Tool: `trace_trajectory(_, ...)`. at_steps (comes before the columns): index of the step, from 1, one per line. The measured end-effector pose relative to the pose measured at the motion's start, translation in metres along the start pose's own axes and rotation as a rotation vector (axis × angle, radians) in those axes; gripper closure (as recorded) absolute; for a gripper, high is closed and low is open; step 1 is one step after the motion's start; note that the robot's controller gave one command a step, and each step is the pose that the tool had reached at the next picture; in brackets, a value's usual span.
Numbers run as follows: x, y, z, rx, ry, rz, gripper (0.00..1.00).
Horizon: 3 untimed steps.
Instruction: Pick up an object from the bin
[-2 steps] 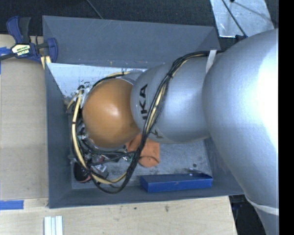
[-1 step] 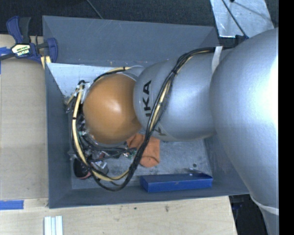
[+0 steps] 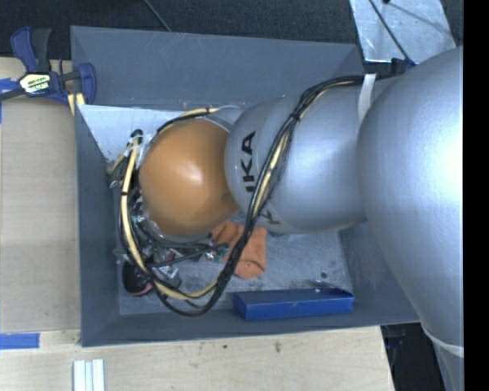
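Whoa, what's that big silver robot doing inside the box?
A silver robot arm is reaching from the right down into a grey metal bin. Its end, under a round orange cover, sits low over the bin's left side. A crumpled orange thing lies right beside it, and a long blue block lies along the bin's lower wall. Nothing can be seen picked up yet.

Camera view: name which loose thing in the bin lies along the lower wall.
The long blue rectangular block; the crumpled orange soft piece sits higher, partly under the arm.
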State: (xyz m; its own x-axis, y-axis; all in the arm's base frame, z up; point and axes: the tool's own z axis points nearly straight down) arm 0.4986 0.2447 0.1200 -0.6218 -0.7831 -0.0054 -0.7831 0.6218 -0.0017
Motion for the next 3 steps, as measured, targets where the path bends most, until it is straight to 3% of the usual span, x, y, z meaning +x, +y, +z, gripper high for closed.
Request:
trace_trajectory(1,0.001,0.001,-0.008,-0.003,0.006,0.000,1.00)
trace_trajectory(3,0.000,0.000,-0.030,0.000,0.001,0.001,1.00)
